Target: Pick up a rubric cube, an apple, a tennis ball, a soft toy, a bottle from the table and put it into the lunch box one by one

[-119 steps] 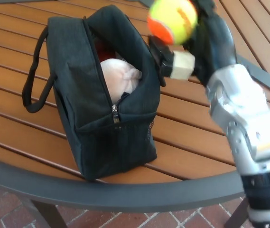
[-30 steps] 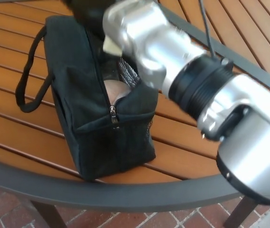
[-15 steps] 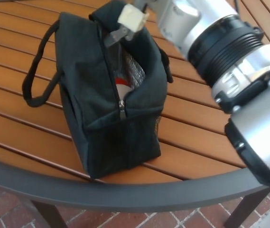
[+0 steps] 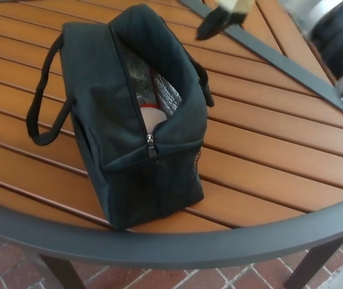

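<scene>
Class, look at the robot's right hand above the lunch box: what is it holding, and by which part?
Nothing. The right hand is above the table, apart from the lunch box, with no object between its fingers.

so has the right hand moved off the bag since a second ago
Yes. The right hand has pulled up and to the right, clear of the lunch box opening it was over.

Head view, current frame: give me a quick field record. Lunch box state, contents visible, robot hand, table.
lunch box: black, upright near the table's front edge, zip open on top
contents visible: pale soft toy showing in the opening, silver lining above it
right robot hand: top edge, above the table to the right of the box, holds nothing visible, fingers unclear
left robot hand: not in view
table: wooden slats, dark metal rim
</scene>
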{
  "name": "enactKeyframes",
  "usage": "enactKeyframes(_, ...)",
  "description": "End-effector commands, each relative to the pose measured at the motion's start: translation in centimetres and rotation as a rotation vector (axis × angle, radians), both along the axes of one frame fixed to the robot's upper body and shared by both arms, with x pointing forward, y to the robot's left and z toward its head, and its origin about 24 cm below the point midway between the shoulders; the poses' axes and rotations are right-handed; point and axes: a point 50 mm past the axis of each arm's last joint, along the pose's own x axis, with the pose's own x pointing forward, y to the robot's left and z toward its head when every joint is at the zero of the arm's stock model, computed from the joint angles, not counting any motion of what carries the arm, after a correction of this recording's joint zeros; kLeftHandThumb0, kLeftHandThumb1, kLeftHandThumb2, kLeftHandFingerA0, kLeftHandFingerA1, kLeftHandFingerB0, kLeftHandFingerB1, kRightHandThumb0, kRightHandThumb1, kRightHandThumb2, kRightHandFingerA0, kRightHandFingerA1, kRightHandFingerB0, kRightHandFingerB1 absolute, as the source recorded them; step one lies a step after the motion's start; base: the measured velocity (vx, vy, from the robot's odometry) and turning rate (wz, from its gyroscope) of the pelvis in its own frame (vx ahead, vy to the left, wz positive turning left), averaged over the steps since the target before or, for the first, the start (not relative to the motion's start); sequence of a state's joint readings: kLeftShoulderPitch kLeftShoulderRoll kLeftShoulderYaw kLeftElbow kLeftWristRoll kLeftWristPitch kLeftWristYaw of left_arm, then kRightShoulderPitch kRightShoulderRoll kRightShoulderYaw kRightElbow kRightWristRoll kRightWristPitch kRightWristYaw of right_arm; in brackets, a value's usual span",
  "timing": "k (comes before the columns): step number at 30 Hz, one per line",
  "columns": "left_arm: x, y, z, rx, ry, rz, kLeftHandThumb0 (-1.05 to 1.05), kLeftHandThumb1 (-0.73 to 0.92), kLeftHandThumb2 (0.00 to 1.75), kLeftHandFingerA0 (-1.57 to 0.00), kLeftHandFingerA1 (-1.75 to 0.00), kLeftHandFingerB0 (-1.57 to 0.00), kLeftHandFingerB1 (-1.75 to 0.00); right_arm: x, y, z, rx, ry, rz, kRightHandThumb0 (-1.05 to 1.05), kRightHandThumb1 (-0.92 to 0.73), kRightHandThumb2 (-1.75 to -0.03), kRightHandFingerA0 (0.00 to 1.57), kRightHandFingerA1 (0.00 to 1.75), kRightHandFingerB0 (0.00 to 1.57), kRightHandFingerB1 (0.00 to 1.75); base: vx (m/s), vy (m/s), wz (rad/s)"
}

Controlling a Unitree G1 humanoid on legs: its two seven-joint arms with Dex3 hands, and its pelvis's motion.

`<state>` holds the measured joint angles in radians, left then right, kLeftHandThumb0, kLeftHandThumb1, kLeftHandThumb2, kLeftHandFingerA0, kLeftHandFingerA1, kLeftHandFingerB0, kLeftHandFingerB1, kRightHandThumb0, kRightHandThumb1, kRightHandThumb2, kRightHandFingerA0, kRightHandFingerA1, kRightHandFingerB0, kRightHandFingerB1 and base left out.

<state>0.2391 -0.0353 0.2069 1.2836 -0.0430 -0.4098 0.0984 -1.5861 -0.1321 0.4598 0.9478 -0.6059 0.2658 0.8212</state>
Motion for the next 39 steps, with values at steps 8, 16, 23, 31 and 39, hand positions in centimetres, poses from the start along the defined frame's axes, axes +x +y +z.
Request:
enactKeyframes(8, 0.3, 1.7, 0.4, 0.052, -0.034, 0.058, -0.15, 0.38, 1.17, -1.0, -1.26, -0.95, -1.09, -8.9, -17.8, 10.0, 0.104, 0.048, -0.049, -0.85, -0.47, -0.76, 0.0, 0.06, 0.01, 0.0, 0.0, 0.0, 0.0)
enactKeyframes(16, 0.2, 1.2, 0.4, 0.035, -0.055, 0.055, -0.14, 0.46, 1.12, -0.98, -1.3, -0.87, -1.15, -19.8, -30.6, 5.6, 0.632, -0.335, -0.383, -0.59, -0.69, -0.61, 0.0, 0.27, 0.08, 0.25, 0.0, 0.0, 0.0)
enactKeyframes(23, 0.8, 1.5, 0.6, 0.023, -0.086, 0.078, -0.15, 0.42, 1.23, -1.0, -1.32, -0.9, -1.19, -31.6, -36.2, -3.3, 0.972, -0.693, -0.825, -0.51, -0.7, -0.62, 0.16, 0.43, 0.19, 0.3, 0.0, 0.0, 0.01)
enactKeyframes(31, 1.9, 2.0, 0.7, 0.06, -0.096, 0.087, -0.17, 0.46, 1.13, -1.08, -1.15, -0.96, -1.09, -39.1, -38.6, -13.9, 1.043, -0.9, -1.376, -0.42, -0.71, -0.62, 0.25, 0.59, 0.23, 0.37, 0.0, 0.0, 0.0)
enactKeyframes(39, 2.7, 1.9, 0.7, 0.048, -0.124, 0.123, -0.18, 0.45, 1.21, -1.1, -1.24, -0.97, -1.16, -37.7, -34.1, -27.0, 0.904, -0.103, -1.673, -0.49, -0.76, -0.64, 0.13, 0.56, 0.07, 0.28, 0.0, 0.0, 0.0)
